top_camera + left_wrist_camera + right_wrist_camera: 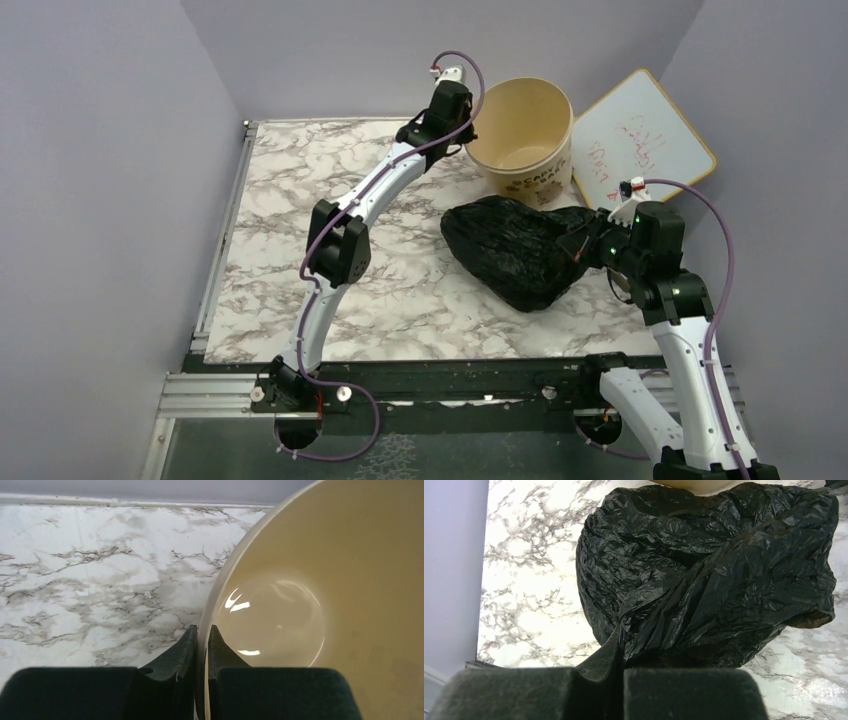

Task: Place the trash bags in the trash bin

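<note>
**Both grippers closed: left on the bin rim, right on the bag**

Your left gripper (pixel 202 630) is pinched on the rim of the trash bin (pixel 548 168), with one finger inside the wall and one outside. The bin stands upright at the far edge of the tabletop (pixel 300 200), toward its right corner. Your right gripper (pixel 620 630) is clamped on a fold of the trash bag (pixel 515 250). The bag lies crumpled just in front of the bin, near the right edge.
</note>
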Controlling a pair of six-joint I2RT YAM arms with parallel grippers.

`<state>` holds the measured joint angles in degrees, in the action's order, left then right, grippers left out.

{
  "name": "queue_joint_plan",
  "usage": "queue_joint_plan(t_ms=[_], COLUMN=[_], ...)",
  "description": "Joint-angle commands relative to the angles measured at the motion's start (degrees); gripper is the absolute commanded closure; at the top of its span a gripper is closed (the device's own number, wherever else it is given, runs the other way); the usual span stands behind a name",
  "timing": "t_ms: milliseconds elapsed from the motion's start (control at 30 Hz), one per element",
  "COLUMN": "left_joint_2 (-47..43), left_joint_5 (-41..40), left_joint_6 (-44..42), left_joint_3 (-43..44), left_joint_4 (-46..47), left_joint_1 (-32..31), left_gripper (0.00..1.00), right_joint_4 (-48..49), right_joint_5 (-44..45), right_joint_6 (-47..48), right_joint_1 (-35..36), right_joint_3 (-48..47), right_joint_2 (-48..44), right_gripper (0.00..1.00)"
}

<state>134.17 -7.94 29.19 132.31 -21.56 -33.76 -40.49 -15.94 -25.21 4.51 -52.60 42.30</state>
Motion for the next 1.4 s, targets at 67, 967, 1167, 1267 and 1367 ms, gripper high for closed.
queue_joint_plan(t_ms=[67,967,1167,1267,1367], left_joint_2=[-4.53,-34.74,-40.96,-43.45,-45.66], left_joint_5=[-2.75,-3.27,-4.76,-2.24,-0.55], left_joint_6=[-4.66,-16.98,-18.95,-18.76,-17.84], left_joint_3=[-1.37,-24.83,-29.86,-33.08,-37.02], left_joint_4=[-3.21,-19.02,-23.76,-24.56,-24.66], left_joint_1=[-0.08,4.4,5.54,6.09,6.23], left_gripper=[1.0,1.0,1.0,1.0,1.0], right_joint_4=[-1.35,-1.58,0.65,0.73,0.88], right_joint_5=[0.99,9.03,13.97,15.58,15.06], right_joint_6=[0.15,8.69,10.75,11.8,10.99], right_joint_1=[-0.03,-0.03,0.03,0.0,-0.02], right_joint_3=[-1.27,-9.74,-10.22,-11.19,-11.69], right_joint_2=[-0.39,-1.09,-1.97,-1.42,-1.33], right_gripper=[0.99,1.0,0.99,1.0,0.99])
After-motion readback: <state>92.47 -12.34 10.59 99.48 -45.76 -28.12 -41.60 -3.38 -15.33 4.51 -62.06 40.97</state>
